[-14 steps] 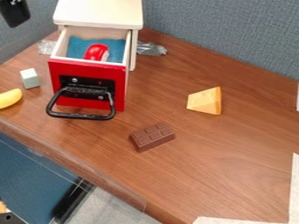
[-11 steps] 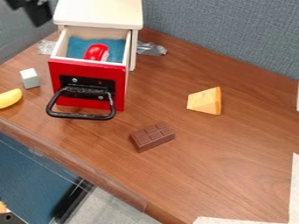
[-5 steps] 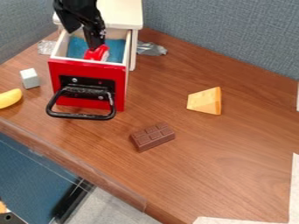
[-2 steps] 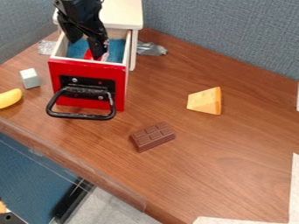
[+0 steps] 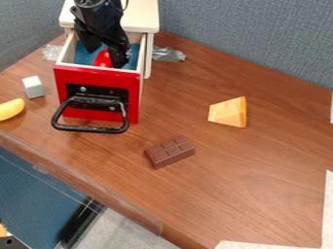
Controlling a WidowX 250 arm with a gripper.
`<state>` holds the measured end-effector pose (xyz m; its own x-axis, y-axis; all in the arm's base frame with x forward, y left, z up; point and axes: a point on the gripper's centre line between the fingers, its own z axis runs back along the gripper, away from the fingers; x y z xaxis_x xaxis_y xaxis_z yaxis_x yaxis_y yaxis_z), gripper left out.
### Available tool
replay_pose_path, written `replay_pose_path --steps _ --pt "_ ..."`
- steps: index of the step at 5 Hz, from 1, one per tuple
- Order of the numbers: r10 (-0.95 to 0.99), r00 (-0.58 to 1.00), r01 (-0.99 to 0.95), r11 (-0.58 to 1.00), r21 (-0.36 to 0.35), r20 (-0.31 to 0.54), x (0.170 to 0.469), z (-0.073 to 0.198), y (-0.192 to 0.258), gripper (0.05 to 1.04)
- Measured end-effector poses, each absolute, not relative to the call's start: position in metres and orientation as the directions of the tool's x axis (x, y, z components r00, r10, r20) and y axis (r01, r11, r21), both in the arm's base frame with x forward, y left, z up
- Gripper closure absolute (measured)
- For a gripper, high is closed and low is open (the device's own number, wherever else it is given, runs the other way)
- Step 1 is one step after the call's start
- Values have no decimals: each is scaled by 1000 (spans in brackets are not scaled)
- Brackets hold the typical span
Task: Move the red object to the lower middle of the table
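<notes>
One gripper (image 5: 106, 57), spread wide, hangs at the red object (image 5: 102, 59) inside the pulled-out drawer (image 5: 96, 78).

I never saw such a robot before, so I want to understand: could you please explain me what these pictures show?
The machine is a black robot arm. All the pictures come from one fixed camera, looking down at a slant on the table. The gripper, the arm's grasping part, is open, with its fingers down in the open drawer, at the red object. Whether it already grips that object, I cannot tell. On the table lie a yellow banana, a pale block, a chocolate bar and a cheese wedge.
</notes>
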<state>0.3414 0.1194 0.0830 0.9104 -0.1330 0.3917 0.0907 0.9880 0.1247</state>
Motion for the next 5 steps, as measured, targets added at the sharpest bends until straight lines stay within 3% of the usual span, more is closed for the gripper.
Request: replay_pose_path --steps 1,2,3,5 --pt "-119 920 73 988 135 374 343 72 120 119" --pt "-96 930 49 989 139 356 343 63 123 396" --pt "-97 927 53 990 130 362 344 64 122 508" --pt "-104 894 79 994 74 435 338 104 114 508"
